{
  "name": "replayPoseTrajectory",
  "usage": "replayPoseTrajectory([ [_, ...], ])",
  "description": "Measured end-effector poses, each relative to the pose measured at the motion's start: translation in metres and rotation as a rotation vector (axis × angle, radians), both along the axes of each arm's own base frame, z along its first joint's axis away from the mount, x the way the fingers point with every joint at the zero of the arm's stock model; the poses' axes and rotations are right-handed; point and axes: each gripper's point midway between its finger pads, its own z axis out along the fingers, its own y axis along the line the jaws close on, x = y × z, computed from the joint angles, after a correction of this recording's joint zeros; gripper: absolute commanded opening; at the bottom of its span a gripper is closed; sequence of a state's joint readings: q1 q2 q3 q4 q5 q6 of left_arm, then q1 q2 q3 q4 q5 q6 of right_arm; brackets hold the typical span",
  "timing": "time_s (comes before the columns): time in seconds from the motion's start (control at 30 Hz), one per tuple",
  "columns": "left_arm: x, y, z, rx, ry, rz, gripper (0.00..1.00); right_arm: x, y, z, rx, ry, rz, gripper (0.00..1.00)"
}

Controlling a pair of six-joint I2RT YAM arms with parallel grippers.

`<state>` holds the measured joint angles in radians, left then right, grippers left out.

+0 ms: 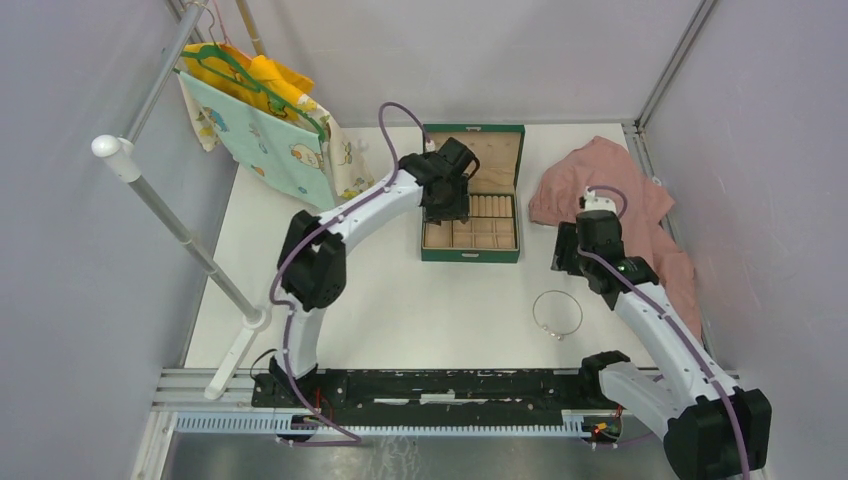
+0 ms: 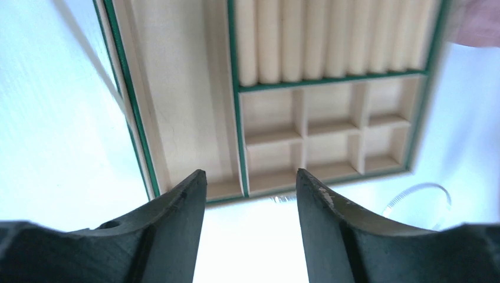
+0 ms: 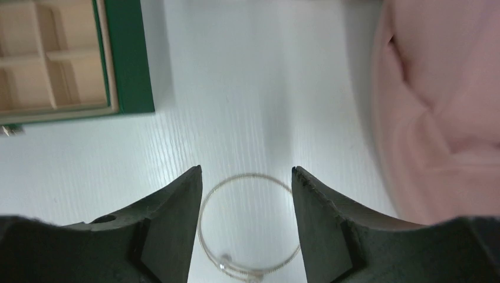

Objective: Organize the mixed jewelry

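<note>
With no piece seen in the green box (image 1: pixel 470 257), the silver hoop (image 1: pixel 557 314) lay on the worktop (image 1: pixel 400 300) right of it, unsorted, while the left fingers (image 2: pixel 180 203) and right fingers (image 3: pixel 177 203) gaped, holding nothing.

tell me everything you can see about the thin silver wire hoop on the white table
The thin silver wire hoop is one slim, metallic-looking loop, nearly round, with a couple of small pale beads close together on one side. It looks whole. It lies flat on the white table, apart from the green jewelry box and the pink cloth. Only the table touches it; the open right gripper is near but not on it.
</note>
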<state>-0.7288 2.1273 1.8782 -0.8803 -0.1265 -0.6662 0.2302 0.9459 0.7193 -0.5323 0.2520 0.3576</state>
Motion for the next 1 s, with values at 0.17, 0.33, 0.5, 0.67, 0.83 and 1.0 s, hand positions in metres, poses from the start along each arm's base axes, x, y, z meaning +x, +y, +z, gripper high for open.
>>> replayPoseTrajectory([
  [0.17,-0.016,0.002,0.08,-0.148,-0.143,-0.067,0.67,-0.042,0.014,-0.055,0.04,0.193,0.075,0.6],
  [0.33,-0.024,0.008,0.152,-0.248,-0.298,-0.115,0.66,-0.087,0.028,-0.093,0.055,0.361,0.113,0.57],
  [0.5,-0.026,0.011,0.148,-0.228,-0.298,-0.134,0.65,-0.11,0.025,-0.113,0.072,0.444,0.056,0.54],
  [0.67,-0.026,0.01,0.118,-0.181,-0.234,-0.145,0.65,-0.108,0.04,-0.119,0.117,0.455,0.088,0.54],
  [0.83,-0.027,0.011,0.108,-0.159,-0.212,-0.145,0.65,-0.102,0.08,-0.115,0.244,0.438,0.211,0.54],
  [1.0,-0.027,0.014,0.107,-0.146,-0.212,-0.151,0.65,-0.102,0.123,-0.109,0.406,0.48,0.364,0.55],
])
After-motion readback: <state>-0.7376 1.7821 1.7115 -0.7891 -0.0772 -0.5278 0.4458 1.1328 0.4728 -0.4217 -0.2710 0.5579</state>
